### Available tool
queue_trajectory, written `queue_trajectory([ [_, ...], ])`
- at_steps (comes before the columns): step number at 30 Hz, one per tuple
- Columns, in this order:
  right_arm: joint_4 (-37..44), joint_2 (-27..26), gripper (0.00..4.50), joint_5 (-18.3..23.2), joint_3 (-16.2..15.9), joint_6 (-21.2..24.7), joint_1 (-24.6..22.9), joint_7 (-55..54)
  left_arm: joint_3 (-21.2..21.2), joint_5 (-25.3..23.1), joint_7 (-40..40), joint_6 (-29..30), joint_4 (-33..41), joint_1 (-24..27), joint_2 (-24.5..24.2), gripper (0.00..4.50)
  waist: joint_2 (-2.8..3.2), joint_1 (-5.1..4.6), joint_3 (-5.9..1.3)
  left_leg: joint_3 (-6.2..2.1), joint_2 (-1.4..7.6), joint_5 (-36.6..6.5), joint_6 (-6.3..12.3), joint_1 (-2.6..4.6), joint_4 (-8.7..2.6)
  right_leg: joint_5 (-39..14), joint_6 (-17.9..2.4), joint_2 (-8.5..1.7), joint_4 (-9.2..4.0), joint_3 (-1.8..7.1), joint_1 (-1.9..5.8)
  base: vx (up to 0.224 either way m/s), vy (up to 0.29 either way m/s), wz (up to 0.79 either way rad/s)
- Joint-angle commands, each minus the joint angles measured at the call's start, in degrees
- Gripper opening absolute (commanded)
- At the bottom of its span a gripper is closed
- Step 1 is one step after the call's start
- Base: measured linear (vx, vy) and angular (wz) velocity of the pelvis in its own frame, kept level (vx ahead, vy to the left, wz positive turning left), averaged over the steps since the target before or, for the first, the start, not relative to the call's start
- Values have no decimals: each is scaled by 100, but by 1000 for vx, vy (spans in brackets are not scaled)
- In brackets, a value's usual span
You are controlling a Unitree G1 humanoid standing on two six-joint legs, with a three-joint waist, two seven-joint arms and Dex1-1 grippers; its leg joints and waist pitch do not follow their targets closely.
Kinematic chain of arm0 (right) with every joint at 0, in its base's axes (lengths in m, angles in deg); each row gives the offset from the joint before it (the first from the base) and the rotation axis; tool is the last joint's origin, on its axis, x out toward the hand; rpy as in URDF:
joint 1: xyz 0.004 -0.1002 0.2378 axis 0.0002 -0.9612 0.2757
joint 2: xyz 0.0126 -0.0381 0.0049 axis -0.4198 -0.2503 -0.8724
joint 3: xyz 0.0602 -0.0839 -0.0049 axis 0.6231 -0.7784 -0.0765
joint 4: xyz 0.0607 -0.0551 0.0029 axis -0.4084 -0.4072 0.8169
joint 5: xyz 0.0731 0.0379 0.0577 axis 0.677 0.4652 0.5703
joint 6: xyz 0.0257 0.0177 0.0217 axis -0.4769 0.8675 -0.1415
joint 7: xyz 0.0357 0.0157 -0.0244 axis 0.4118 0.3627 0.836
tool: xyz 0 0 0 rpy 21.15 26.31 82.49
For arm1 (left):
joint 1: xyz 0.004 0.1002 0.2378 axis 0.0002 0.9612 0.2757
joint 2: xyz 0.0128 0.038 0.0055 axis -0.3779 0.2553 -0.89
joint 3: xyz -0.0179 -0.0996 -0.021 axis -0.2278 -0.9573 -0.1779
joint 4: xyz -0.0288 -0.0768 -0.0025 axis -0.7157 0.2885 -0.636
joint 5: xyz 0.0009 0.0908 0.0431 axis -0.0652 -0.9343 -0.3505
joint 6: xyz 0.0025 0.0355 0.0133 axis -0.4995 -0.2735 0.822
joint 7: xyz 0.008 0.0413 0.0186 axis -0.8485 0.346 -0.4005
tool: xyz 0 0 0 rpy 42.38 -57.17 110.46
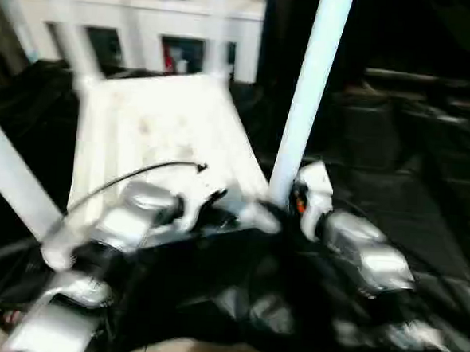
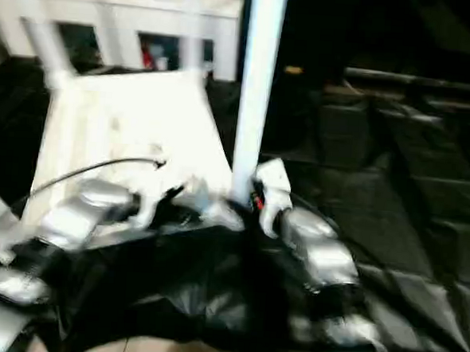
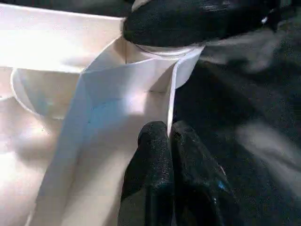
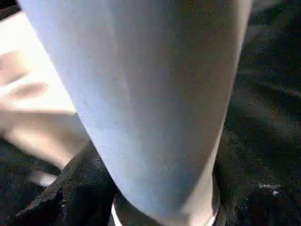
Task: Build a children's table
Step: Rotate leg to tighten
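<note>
While the tabletop (image 1: 154, 135) lies underside up on the black sheet (image 1: 425, 203), one upright leg (image 1: 307, 101) stands in its near corner socket, long axis vertical. Against this leg, the right gripper (image 1: 297, 197) is at the base; its fingers stand partly open around the tube, and a firm grip cannot be confirmed. Beside the same socket, the left gripper (image 3: 167, 155) pinches the tabletop's thin rib, fingers (image 3: 150, 155) closed. The right arm appears better placed to seat the leg.
</note>
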Motion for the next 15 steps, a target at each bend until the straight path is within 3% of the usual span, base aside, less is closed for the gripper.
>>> queue_trajectory([
  [1, -407, -604, 247, -107, -540, 97, -91, -3, 10, 117, -284, -37, 83, -244, 383, 0, 10, 19, -269, 70, -58, -1490, -13, -100, -443, -2680, -800, -270, -588, 120, 228, 0, 0, 0],
  [3, -432, -691, 247, -208, -647, -75, -74, 44, 31, 118, -283, -32, 116, -242, 449, 0, 10, 18, -280, 70, -49, -1458, 30, -107, -448, -2453, -860, -263, -571, 124, 236, 0, 0, 0],
  [4, -429, -734, 281, -201, -711, -178, -83, 177, 82, 134, -238, -39, 159, -230, 460, 0, 3, 19, -284, 78, -44, -1409, 54, -107, -446, -2223, -944, -255, -554, 130, 238, 0, 0, 0],
  [7, -332, -699, 316, -110, -729, -130, -130, 482, 159, 139, -45, -133, 230, -166, 398, 0, 19, 15, -291, 81, -41, -1263, 84, -136, -448, -1710, -1126, -246, -501, 131, 279, 0, 0, 0],
  [10, -297, -613, 337, -98, -769, -155, -148, 638, 173, 151, 68, -151, 280, -118, 347, 0, 22, 13, -300, 83, -38, -1242, 113, -132, -444, -1591, -1176, -256, -491, 131, 295, 0, 0, 0],
  [12, -35, -315, 359, -119, -932, -149, -246, 1115, 227, 164, 346, -204, 381, -36, 180, 0, 29, 13, -295, 77, -33, -1239, 127, -132, -451, -1562, -1200, -255, -492, 129, 301, 0, 0, 0],
  [15, 169, -106, 363, -64, -997, -108, -329, 1506, 255, 172, 521, -226, 442, 17, 66, 0, 26, 9, -332, 84, -28, -969, 219, -150, -419, -958, -1370, -252, -434, 131, 340, 0, 0, 0],
])
